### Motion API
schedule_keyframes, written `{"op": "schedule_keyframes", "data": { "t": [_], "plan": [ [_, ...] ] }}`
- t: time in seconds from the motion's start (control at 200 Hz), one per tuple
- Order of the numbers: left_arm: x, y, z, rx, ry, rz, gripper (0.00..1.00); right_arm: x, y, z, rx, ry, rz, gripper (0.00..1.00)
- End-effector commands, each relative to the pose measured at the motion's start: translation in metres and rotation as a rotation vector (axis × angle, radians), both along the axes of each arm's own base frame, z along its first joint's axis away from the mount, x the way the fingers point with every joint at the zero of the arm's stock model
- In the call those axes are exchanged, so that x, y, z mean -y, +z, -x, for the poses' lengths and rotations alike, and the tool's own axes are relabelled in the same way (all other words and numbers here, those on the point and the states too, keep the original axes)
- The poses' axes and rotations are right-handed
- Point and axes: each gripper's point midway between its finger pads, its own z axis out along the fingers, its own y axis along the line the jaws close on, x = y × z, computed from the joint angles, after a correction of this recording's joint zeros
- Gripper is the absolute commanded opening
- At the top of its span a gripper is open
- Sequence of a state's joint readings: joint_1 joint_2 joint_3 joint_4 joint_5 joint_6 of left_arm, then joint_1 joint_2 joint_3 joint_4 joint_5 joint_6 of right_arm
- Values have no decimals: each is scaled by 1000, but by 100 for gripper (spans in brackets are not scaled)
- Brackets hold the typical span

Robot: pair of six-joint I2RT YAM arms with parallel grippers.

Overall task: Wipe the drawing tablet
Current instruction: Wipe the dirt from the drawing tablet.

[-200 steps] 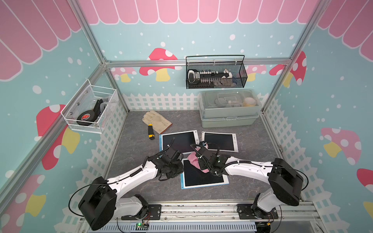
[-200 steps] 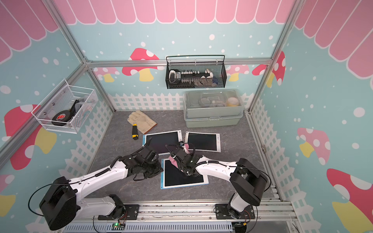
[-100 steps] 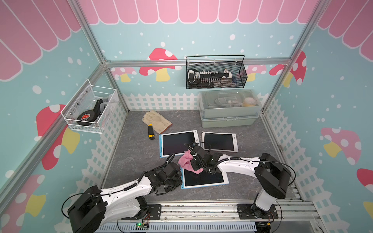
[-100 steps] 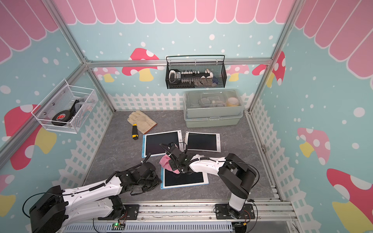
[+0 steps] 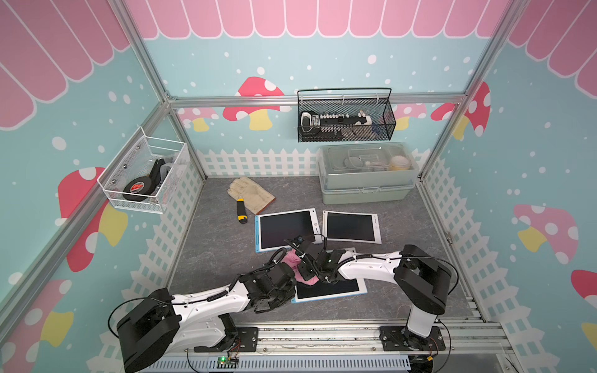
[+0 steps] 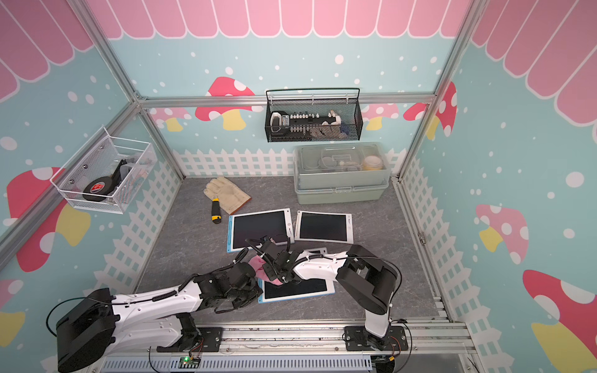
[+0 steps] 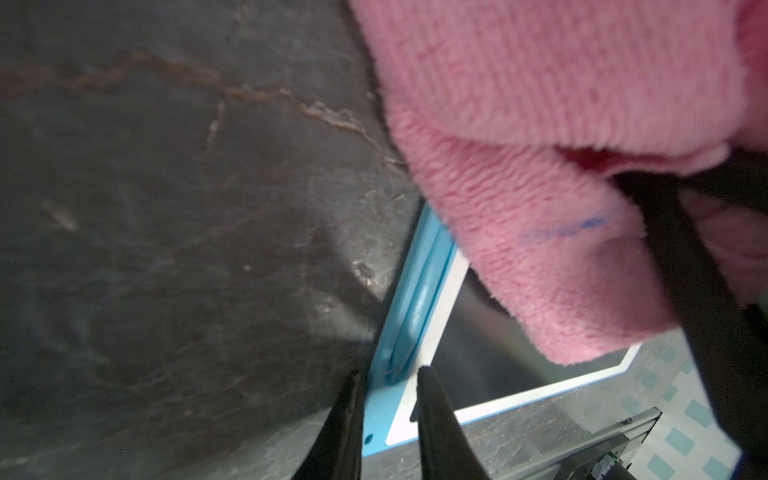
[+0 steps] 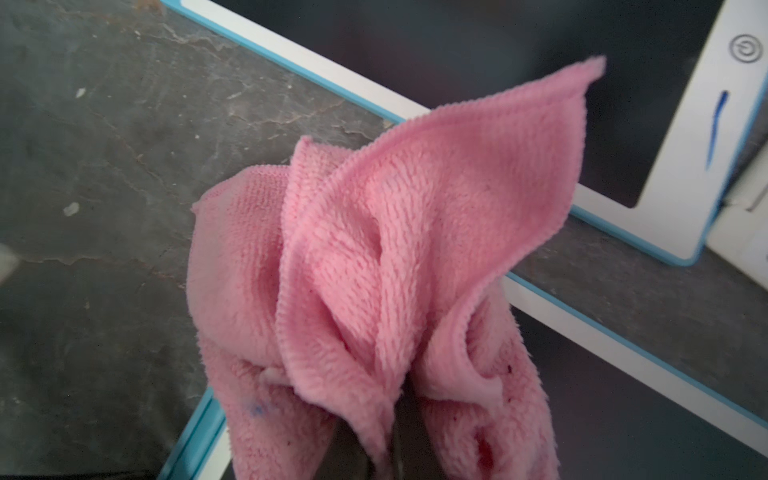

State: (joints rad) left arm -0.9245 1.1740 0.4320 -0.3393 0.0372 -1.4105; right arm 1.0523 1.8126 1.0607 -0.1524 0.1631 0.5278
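On the grey tabletop (image 5: 219,245) our largest worry is the two arms: the left arm (image 5: 210,300) and the right arm (image 5: 371,266) bring their wrists to the same corner of the drawing tablet (image 5: 336,289), the one lying flat nearest their bases, and a broad stroke could knock one against the other. The tablet itself lies loose, so we judge that a hard drag could skid it toward the blue-edged tablet (image 5: 284,227) or the white tablet (image 5: 352,226) behind it. The pink cloth (image 5: 293,259) is bunched and hangs partly past the tablet's edge, so a pass could rub the tabletop and miss the screen. The right jaws are clamped on that cloth. The left jaws stand slightly parted and grip nothing. They sit astride the tablet's blue edge, and we cannot tell whether they press on it, so any brace may be weak. In both top views we get the arms and all three tablets, but the wrists hide both pairs of jaws. The left wrist view alone shows that narrow gap and the cloth overhanging the corner. Only the right wrist view shows a blue stroke (image 8: 717,124) on the blue-edged tablet's white frame. Both wrist views catch a faint blue smear (image 7: 561,228) on the cloth, which might transfer.
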Motion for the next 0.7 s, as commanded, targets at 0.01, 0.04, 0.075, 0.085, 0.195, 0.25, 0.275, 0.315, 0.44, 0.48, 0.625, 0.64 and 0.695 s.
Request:
{"op": "schedule_keyframes", "data": {
  "t": [0.01,0.04,0.075,0.085,0.195,0.25,0.275,0.315,0.44,0.48,0.625,0.64,0.695],
  "plan": [
    [-29,-27,19,-77,25,-127,20,-32,4,12,-18,57,-71,0],
    [-31,-28,21,-79,26,-132,19,-40,3,15,-38,67,-98,0],
    [-33,-30,22,-82,29,-138,19,-48,1,18,-64,73,-133,0],
    [-34,-30,23,-83,30,-142,19,-50,0,19,-74,73,-143,0],
    [-40,-35,28,-103,34,-168,17,-63,-17,20,-143,49,-203,0],
    [-41,-37,29,-112,34,-181,17,-52,-26,13,-172,-2,-204,0],
    [-42,-37,30,-117,33,-188,16,-45,-26,8,-177,-26,-219,0],
    [-43,-38,31,-125,32,-198,16,-31,-28,3,-181,-62,-230,0],
    [-43,-40,33,-136,29,-214,15,-5,-14,-6,-184,-67,-311,0],
    [-43,-40,33,-139,28,-218,14,-6,-8,-5,-193,-43,-352,0],
    [-44,-40,33,-143,28,-228,13,-18,-1,-4,-226,4,-448,0],
    [-44,-39,33,-141,30,-229,13,-19,-1,-5,-228,1,-459,0],
    [-39,-28,26,-98,29,-206,15,-22,5,-8,-236,-11,-511,0]
  ]
}}
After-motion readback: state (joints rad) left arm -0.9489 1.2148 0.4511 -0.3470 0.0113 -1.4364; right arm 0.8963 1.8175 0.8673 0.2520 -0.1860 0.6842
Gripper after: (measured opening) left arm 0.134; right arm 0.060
